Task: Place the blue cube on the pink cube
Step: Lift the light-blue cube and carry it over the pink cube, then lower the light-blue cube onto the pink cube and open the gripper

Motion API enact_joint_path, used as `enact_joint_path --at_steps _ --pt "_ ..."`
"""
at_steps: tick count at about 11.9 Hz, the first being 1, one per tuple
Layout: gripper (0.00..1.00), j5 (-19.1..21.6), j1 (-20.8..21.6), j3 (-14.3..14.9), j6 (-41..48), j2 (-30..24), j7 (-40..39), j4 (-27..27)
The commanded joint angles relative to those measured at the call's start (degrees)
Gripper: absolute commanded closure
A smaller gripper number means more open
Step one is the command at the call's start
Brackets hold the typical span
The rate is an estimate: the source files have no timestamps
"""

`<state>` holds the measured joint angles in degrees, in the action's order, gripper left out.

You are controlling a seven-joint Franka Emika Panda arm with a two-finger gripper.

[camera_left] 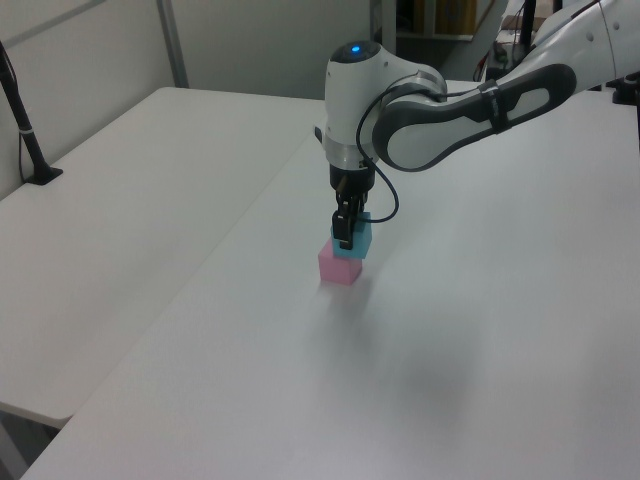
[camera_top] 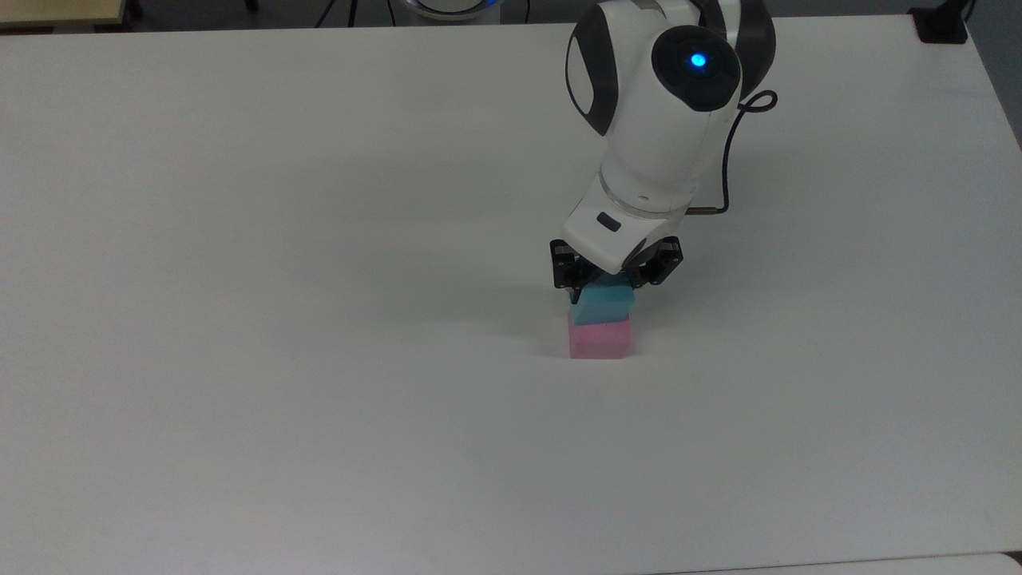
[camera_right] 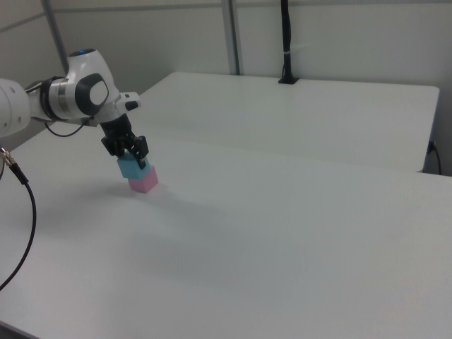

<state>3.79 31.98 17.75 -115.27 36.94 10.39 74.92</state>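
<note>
Over the pink cube [camera_top: 600,339] we had the gripper [camera_top: 615,275] clamped on the blue cube [camera_top: 604,307], not quite squarely above, roughly touching.

Blue cube [camera_top: 604,307]: matt, foam-like, plain faces, no sheen. Pink cube [camera_top: 600,339]: same matt, slightly grainy finish. Surface [camera_top: 239,319]: smooth white laminate, satin, faint soft reflections. Arm shell [camera_top: 647,128]: glossy white moulded plastic with dark grey, semi-gloss plastic joint covers. Gripper [camera_top: 615,273]: black, matt, hard plastic or metal, cannot tell which. Cable [camera_top: 728,172]: thin black, rubbery sheath.
</note>
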Motion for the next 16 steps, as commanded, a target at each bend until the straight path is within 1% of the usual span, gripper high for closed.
enact_joint_path --at_steps 1,4,5,9,10,11,12,15,16 --pt "0.79 2.2 0.0 1.0 0.0 1.6 1.9 -2.8" --pt "0.79 4.0 -0.3 1.0 0.2 1.6 2.1 -3.4" --pt "0.79 4.4 -0.5 0.9 -0.3 1.7 3.2 -3.4" --pt "0.79 4.6 -1.4 0.8 -0.9 2.2 3.9 -3.6" --pt "0.70 4.6 -1.7 0.6 -1.8 2.6 3.9 -3.6" --pt "0.33 4.6 -1.7 0.5 -2.1 2.7 4.0 -3.6" --pt "0.00 4.6 -1.7 0.5 -2.1 2.8 4.7 -3.6" --pt "0.00 4.6 -1.9 0.4 -2.0 2.3 6.2 -3.6" --pt "0.00 4.3 -4.5 -1.0 -1.5 -0.6 6.0 -2.9"
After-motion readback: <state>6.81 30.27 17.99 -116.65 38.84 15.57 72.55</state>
